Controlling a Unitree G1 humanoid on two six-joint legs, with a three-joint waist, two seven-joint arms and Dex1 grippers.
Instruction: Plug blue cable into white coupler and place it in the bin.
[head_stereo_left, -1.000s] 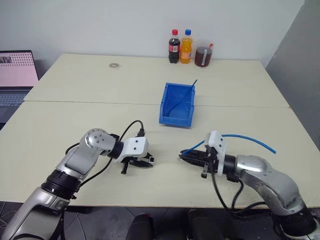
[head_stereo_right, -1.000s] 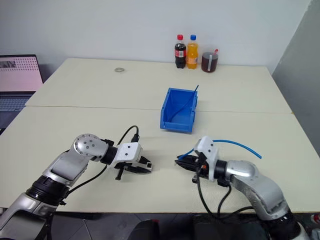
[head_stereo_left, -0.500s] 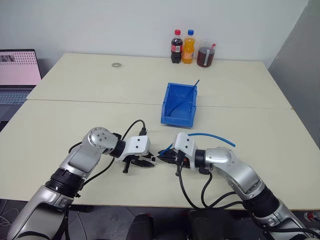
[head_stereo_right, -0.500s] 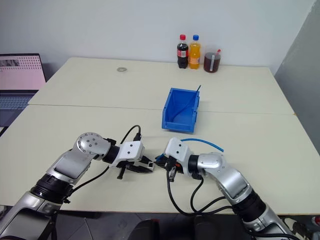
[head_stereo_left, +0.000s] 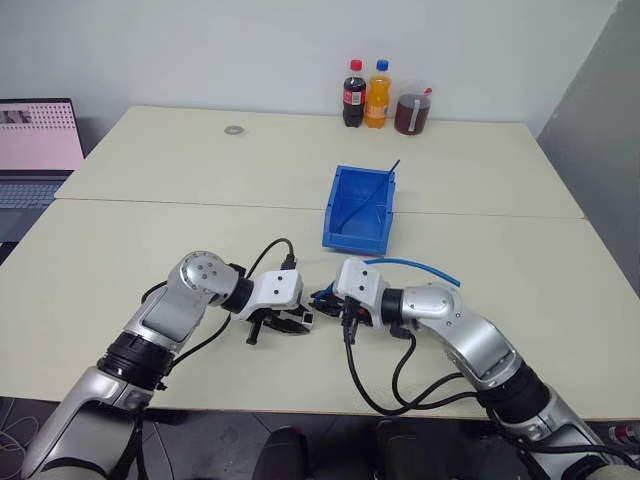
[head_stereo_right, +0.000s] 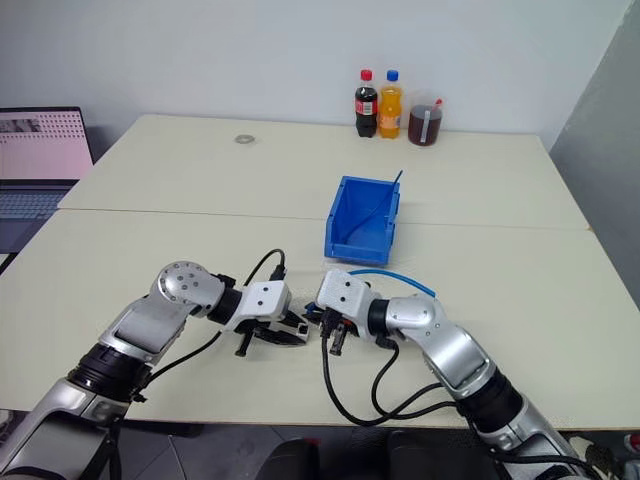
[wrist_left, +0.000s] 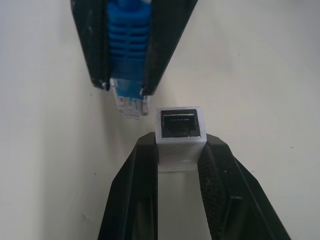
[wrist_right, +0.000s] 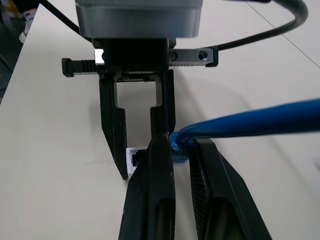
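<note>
My left gripper (head_stereo_left: 300, 320) is shut on the white coupler (wrist_left: 180, 134), whose dark socket faces the other hand. The right gripper (head_stereo_left: 323, 301) points at it from the right, shut on the blue cable (head_stereo_left: 420, 265) at its ribbed blue boot (wrist_left: 127, 45). The clear plug (wrist_left: 131, 102) sticks out past the right fingertips. Its tip stands just beside the coupler's socket face, offset to one side and outside the socket. The cable arcs back over my right forearm. The bin (head_stereo_left: 352, 238) stands on the table behind both hands.
A darker blue cable (head_stereo_left: 384, 177) leans inside the bin. Two bottles (head_stereo_left: 364, 92) and a cup (head_stereo_left: 408, 110) stand at the table's far edge. A small ring (head_stereo_left: 234, 130) lies far left, and a laptop (head_stereo_left: 35, 140) sits beyond the left edge.
My right gripper has swung left with the cable, bringing the plug from well apart right up to the coupler. The left gripper has kept still.
</note>
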